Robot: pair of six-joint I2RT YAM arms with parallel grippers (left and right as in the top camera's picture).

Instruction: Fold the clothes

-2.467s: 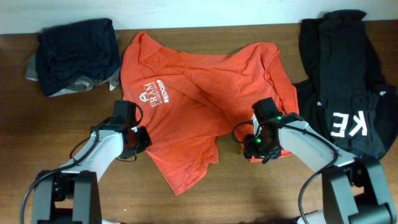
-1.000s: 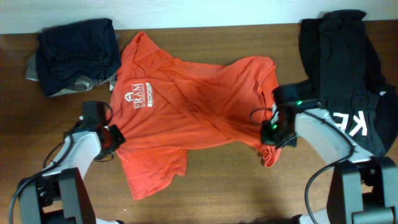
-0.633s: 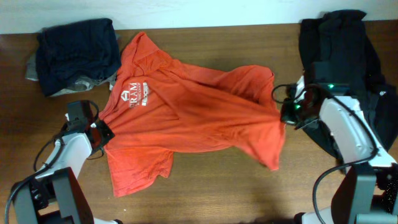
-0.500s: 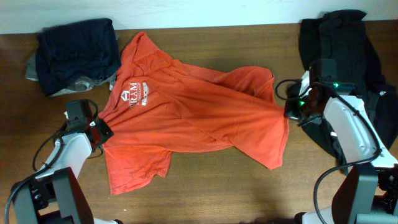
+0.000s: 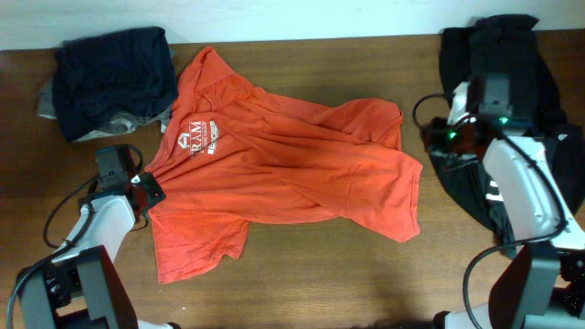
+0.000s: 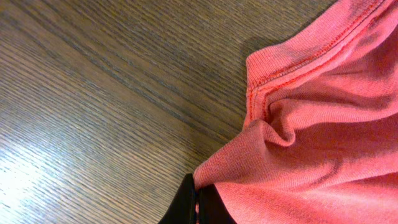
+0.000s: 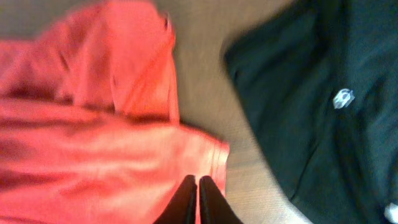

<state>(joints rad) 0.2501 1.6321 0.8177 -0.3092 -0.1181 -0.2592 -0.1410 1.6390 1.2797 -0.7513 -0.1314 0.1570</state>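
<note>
The clothes, a red-orange T-shirt (image 5: 274,174) with a small white chest logo (image 5: 196,135), lie spread and wrinkled across the middle of the table. My left gripper (image 5: 146,192) is at the shirt's left edge. In the left wrist view it (image 6: 198,202) is shut on a pinched fold of the red fabric (image 6: 298,149) beside a stitched hem. My right gripper (image 5: 443,144) hovers just past the shirt's right corner, over the edge of the black garment. Seen from the right wrist, its fingers (image 7: 198,186) are pressed together above the red cloth (image 7: 93,143) with nothing between them.
A black garment (image 5: 512,55) with white letters lies at the right, under my right arm, and also shows in the right wrist view (image 7: 311,93). A dark navy folded pile (image 5: 110,78) sits at the back left. Bare wooden table (image 5: 320,274) runs along the front.
Both grippers pulled outward and stretched the shirt wider. The right gripper then came away from the right corner and moved up and right; that corner now lies flat.
</note>
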